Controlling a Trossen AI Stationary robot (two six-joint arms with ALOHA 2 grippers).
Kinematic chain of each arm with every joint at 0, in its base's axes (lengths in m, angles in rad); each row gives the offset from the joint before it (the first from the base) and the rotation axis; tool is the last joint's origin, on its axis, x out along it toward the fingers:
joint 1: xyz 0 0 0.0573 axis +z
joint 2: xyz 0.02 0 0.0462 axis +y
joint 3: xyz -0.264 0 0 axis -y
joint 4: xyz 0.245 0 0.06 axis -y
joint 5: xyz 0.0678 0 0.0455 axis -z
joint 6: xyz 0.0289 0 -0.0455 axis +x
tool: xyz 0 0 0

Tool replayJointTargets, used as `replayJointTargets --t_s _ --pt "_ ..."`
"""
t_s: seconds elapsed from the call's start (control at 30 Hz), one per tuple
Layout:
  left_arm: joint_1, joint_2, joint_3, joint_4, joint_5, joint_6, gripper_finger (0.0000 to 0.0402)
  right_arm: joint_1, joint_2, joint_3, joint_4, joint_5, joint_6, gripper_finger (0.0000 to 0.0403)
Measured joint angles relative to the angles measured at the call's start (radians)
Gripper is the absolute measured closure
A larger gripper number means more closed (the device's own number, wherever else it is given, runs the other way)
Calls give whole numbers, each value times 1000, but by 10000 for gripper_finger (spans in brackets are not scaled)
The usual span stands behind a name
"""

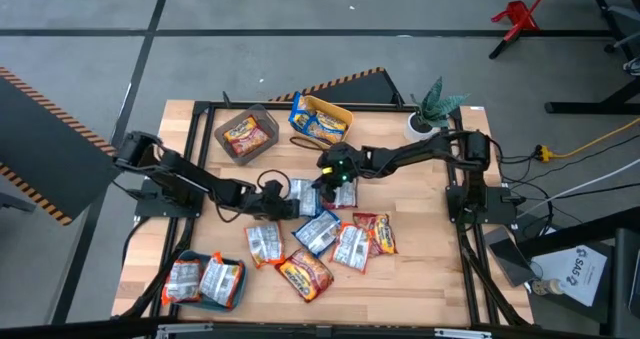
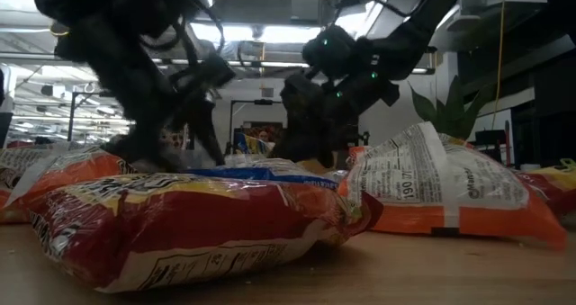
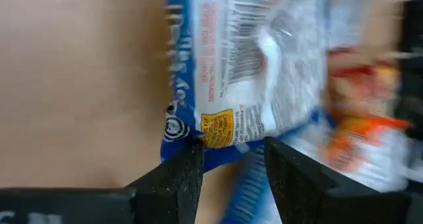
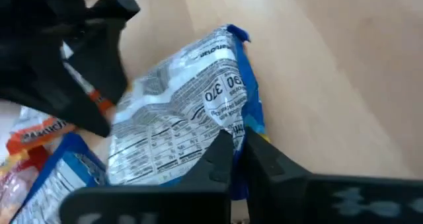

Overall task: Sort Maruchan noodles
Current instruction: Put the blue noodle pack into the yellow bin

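Several Maruchan packets (image 1: pixel 330 241) lie loose on the wooden table, orange-red, blue-yellow and silver-white. A blue-and-white packet (image 1: pixel 306 193) lies between the two grippers at mid-table. My left gripper (image 1: pixel 288 205) comes from the left and is open; in its wrist view its fingers (image 3: pixel 188 174) stand either side of that packet's blue end (image 3: pixel 221 151). My right gripper (image 1: pixel 333 186) reaches in from the right and is shut on the same packet's opposite edge. The grey bin (image 1: pixel 245 134) holds an orange packet, the yellow bin (image 1: pixel 320 119) two blue-yellow ones, the teal bin (image 1: pixel 205 279) silver-white ones. My left gripper (image 3: pixel 231 161) has the packet's blue end between its open fingers; I cannot tell whether they touch it. My right gripper (image 4: pixel 239 151) pinches the blue sealed edge (image 4: pixel 248 121) of the blue-and-white packet between its two fingers, coming from the table's right side. The printed white back faces its camera.
A potted plant (image 1: pixel 432 114) stands at the far right corner. The loose packets crowd the table's near middle, one red packet (image 2: pixel 189 219) close to the low camera. Bare wood shows on the near right (image 1: pixel 420 279) and between the bins on the left.
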Motion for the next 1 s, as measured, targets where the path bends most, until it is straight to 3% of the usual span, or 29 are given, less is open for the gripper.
replayJointTargets --t_s 0.33,0.73,1.0 --pt "15 -243 5 -26 -68 126 249 -24 -47 2 -30 45 1 402" --pt "9 -365 6 -199 43 165 249 -23 -47 2 -23 63 7 402" --pt "28 -364 6 -256 -108 174 236 -24 -84 1 -21 47 -8 402"
